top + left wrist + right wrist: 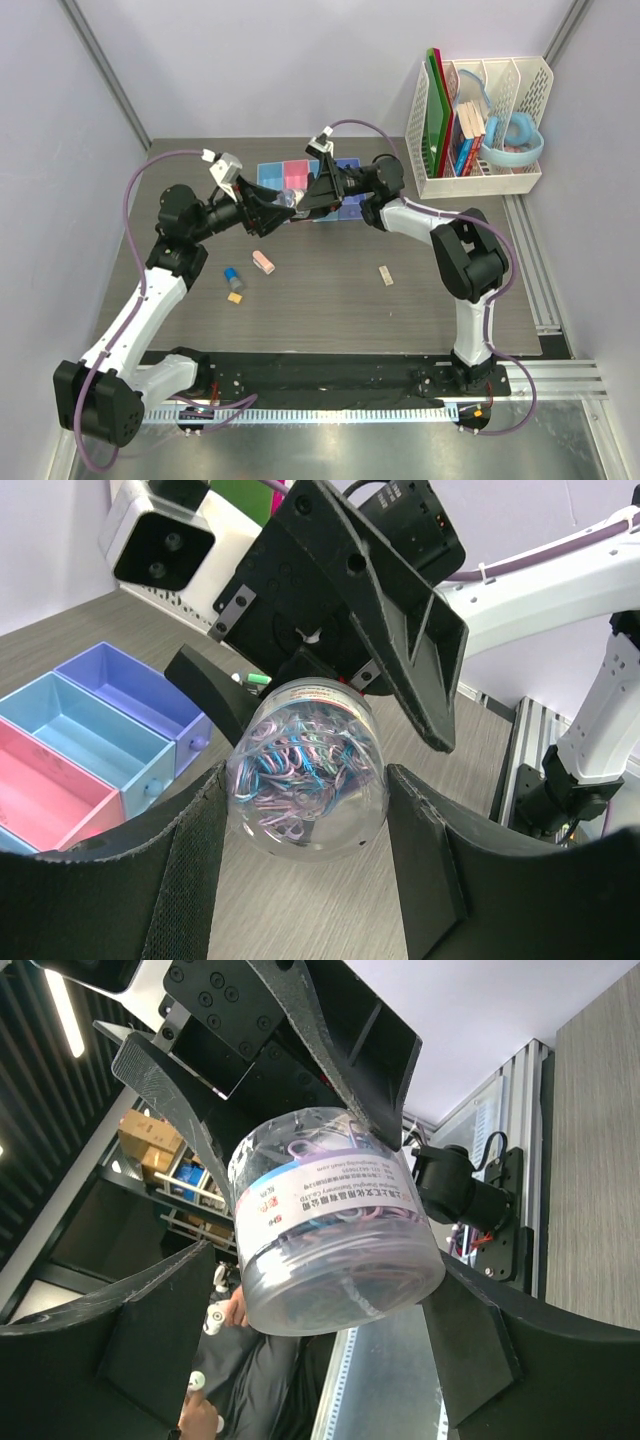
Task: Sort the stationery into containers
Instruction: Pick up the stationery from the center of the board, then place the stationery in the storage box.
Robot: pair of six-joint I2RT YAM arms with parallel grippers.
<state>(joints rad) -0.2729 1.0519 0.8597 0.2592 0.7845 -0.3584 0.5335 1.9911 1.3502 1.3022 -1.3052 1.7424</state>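
Note:
A clear jar of coloured paper clips [293,200] hangs above the table between both grippers, just in front of the row of small bins [296,172]. My left gripper [307,780] is shut on the jar [305,770], with both pads touching its sides. My right gripper [325,1270] surrounds the jar's other end [330,1230]. Its right finger touches the jar and a small gap shows at the left finger. A pink stapler [263,261], a blue-capped cylinder [232,277], a tiny yellow piece [235,297] and a beige eraser [385,275] lie on the table.
The bins [100,730] lie to the left below the jar in the left wrist view. A white perforated file rack [480,120] with green boards, books and a light-blue ring [512,140] stands at the back right. A metal rail runs along the table's right edge.

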